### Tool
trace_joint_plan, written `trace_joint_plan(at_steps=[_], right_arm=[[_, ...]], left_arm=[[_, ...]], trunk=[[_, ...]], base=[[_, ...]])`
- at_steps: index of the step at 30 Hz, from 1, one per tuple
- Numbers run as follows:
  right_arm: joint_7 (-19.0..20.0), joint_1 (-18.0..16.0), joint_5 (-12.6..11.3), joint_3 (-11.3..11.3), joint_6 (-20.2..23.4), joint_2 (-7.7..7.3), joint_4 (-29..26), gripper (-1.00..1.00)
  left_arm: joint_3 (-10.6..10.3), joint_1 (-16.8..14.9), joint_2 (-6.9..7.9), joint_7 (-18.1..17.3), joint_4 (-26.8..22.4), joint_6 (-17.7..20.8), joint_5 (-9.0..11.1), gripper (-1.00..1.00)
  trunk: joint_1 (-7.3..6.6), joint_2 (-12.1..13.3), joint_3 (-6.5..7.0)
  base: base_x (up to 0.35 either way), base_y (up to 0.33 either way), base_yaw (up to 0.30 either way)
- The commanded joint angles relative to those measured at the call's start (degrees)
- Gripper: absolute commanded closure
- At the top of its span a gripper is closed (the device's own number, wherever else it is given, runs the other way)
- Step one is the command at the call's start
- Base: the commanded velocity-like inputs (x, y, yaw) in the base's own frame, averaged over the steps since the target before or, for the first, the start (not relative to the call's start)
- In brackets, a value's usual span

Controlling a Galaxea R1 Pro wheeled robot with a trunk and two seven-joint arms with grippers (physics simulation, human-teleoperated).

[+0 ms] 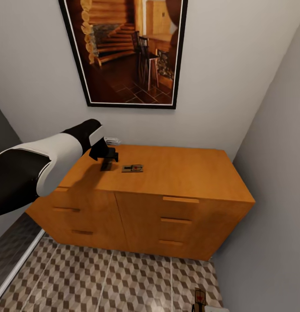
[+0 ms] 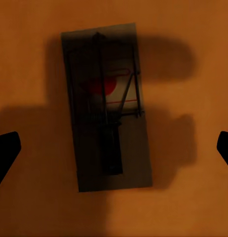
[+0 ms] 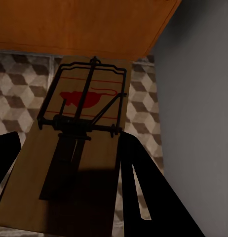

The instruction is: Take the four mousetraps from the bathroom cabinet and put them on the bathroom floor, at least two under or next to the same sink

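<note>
Two mousetraps lie flat on top of the orange-brown cabinet [image 1: 189, 173]. My left gripper [image 1: 107, 162] hovers just above one of them, open. In the left wrist view the mousetrap [image 2: 106, 106] lies in shadow between the widely spread fingertips [image 2: 5, 153], untouched. My right gripper [image 3: 69, 143] is shut on a third mousetrap [image 3: 87, 98], holding it above the cube-patterned bathroom floor [image 3: 15, 84] near the cabinet's corner. That held mousetrap [image 1: 199, 298] also shows at the bottom edge of the head view. The sink is out of view.
A framed picture [image 1: 128, 52] hangs on the wall above the cabinet. A grey wall [image 1: 275, 173] closes the right side. A dark panel with a white sill [image 1: 11, 255] runs along the left. A small white object [image 1: 112, 140] sits at the cabinet's back edge.
</note>
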Motion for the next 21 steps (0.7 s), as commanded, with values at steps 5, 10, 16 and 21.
trace_joint_plan(at_steps=[5, 10, 16, 21], right_arm=[[-0.20, -0.06, -0.17, 0.47, -0.10, 0.03, 0.05, 1.00], [-0.20, -0.03, -0.14, 0.46, -0.08, 0.02, 0.05, 1.00], [-0.20, -0.03, -0.16, 0.47, -0.06, 0.02, 0.05, 1.00], [-0.20, -0.04, -0.13, 0.48, -0.05, 0.01, 0.05, 1.00]], left_arm=[[-0.12, 0.05, -0.03, 0.47, 0.12, 0.04, 0.60, -1.00], [-0.12, 0.10, -0.03, 0.47, 0.12, 0.04, 0.60, -1.00], [-0.16, 0.11, -0.03, 0.46, 0.12, 0.04, 0.60, -1.00], [-0.17, 0.11, -0.03, 0.47, 0.12, 0.04, 0.60, -1.00]], trunk=[[0.00, -0.03, -0.05], [0.00, -0.03, -0.05], [0.00, -0.03, -0.20], [0.00, -0.03, -0.41]], base=[[0.000, 0.000, 0.020], [0.000, 0.000, 0.004], [0.000, 0.000, 0.072], [0.000, 0.000, 0.123]])
